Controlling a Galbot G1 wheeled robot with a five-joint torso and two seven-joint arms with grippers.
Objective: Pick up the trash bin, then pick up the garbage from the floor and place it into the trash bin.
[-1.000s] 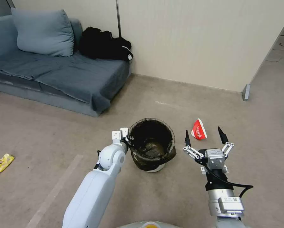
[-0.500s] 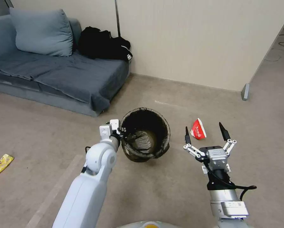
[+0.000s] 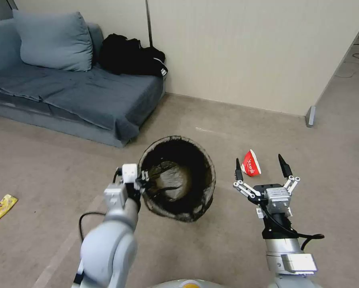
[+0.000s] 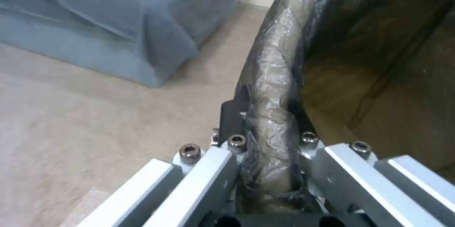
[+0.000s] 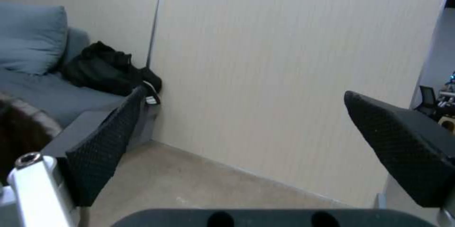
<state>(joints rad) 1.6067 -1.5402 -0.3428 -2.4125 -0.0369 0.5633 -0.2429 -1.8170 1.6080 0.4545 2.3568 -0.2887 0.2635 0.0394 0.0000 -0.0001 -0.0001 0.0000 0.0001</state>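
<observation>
Bin held on my left claw, right claw waiting

My left claw point(image 3: 141, 182) is clamped on the liner-covered rim of the trash bin point(image 3: 178, 180), which hangs tilted with its mouth toward me, just right of that claw. My right claw point(image 3: 261, 168) hovers with fingers wide apart; the crushed red-and-white cup point(image 3: 251, 163) lies on the floor just beyond it, between the fingertips as I see it.

Beige carpet floor point(image 3: 211, 248) spreads beneath both pincers; a blue-grey sofa point(image 3: 75, 96) with a cushion point(image 3: 51, 40) stands beyond the left pincer, black clothing point(image 3: 127, 56) heaped at its end, and a pale wall panel point(image 3: 247, 52) rises ahead
</observation>
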